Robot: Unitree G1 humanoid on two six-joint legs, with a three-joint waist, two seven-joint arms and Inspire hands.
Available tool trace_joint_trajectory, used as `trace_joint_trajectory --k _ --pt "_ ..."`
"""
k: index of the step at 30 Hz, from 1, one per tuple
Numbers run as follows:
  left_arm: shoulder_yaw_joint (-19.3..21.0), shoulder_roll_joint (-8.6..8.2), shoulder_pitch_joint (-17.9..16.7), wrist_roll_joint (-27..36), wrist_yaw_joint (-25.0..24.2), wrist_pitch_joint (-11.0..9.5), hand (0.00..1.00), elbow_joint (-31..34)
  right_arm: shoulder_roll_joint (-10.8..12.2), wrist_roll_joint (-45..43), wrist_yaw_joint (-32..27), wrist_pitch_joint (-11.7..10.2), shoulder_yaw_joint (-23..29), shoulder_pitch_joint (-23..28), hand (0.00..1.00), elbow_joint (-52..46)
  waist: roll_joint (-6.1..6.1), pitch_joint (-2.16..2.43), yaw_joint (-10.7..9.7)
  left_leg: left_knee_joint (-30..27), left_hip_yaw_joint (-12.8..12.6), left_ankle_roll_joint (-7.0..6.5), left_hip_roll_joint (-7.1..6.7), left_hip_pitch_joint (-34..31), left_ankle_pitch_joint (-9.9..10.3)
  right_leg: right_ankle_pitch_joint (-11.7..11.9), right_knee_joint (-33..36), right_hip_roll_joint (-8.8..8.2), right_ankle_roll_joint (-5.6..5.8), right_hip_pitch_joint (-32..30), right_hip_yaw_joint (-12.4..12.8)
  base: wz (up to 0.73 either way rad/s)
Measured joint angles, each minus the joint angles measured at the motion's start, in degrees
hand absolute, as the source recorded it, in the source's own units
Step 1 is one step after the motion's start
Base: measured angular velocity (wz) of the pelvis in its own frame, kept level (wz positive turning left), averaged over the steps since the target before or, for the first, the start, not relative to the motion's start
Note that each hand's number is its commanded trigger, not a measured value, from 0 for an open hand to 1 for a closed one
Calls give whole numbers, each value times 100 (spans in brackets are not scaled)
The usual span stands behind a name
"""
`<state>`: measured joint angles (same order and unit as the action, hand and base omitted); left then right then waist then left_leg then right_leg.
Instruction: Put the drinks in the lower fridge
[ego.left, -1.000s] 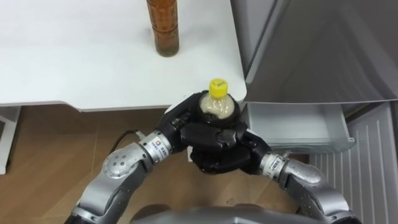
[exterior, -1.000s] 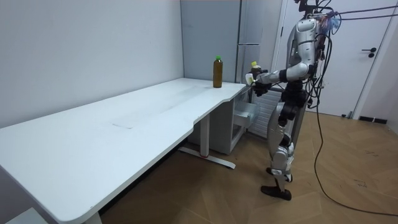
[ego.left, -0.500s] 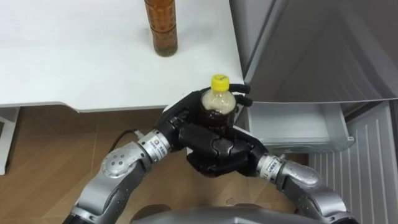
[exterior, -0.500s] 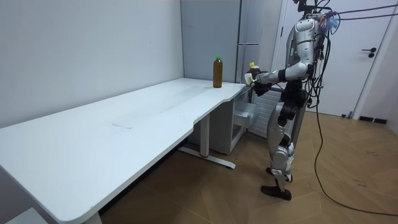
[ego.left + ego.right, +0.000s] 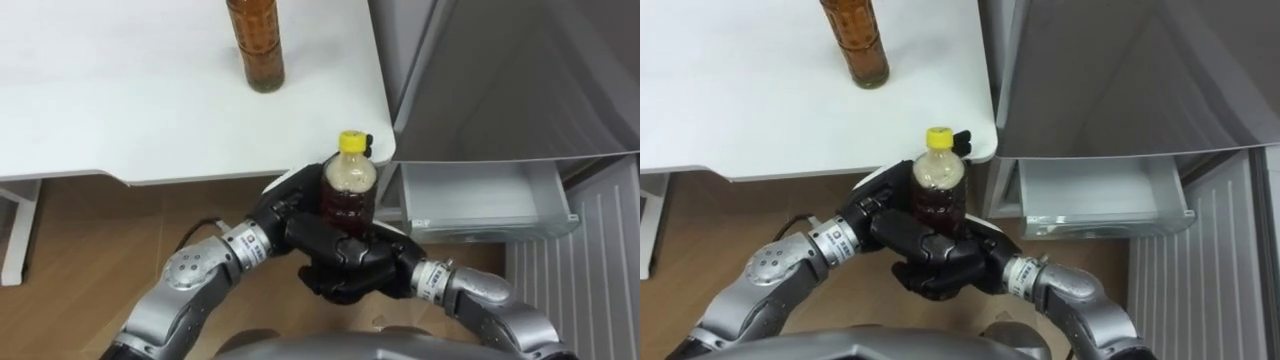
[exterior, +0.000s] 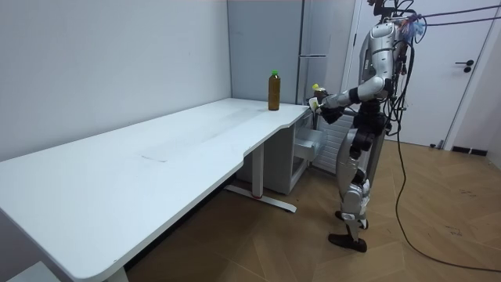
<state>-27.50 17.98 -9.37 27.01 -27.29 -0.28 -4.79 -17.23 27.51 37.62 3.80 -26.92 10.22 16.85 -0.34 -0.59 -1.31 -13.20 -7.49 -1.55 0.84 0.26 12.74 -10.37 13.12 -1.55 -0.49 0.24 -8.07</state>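
Left hand (image 5: 283, 213) reaches in from the lower left, its dark fingers curled round the near left side of a small bottle (image 5: 348, 186). Up the view from it, a white table (image 5: 120, 90) carries a tall bottle (image 5: 255, 45) of amber drink, which stands upright near the table's right edge, well apart from the hands. The small bottle has a yellow cap and a dark drink inside. It is held upright in the air between the two hands, just by the table's rounded corner. The right hand (image 5: 350, 265) is clamped round the bottle's lower part from the front and below, and its fingers overlap those of the left hand. To the right stands a grey fridge (image 5: 500, 70), and low on it a pale drawer (image 5: 480, 195) is pulled out. In the room view the robot stands upright at the table's far end, beside the fridge, with both arms held forward and the small bottle at chest height.
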Motion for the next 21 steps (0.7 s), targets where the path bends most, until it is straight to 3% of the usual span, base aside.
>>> trace_joint_trajectory --k 4,9,21 --pt "-135 131 150 12 -120 -15 0 -243 -91 7 -6 12 -73 -2 100 1 -47 -27 11 9 -13 -1 2 22 0 -2 54 0 2 -6 -2 -1" --pt "-319 298 199 -179 -288 51 0 -669 -143 -13 -4 234 -116 -2 100 2 -31 -52 -4 27 -45 -10 -12 -1 3 -2 51 15 3 -14 -6 -2" --pt "-318 246 215 -202 -478 38 0 -963 -143 -80 -6 403 -127 4 100 2 30 -30 -2 42 -110 -22 -16 33 -3 -1 47 6 3 -40 -10 -1"
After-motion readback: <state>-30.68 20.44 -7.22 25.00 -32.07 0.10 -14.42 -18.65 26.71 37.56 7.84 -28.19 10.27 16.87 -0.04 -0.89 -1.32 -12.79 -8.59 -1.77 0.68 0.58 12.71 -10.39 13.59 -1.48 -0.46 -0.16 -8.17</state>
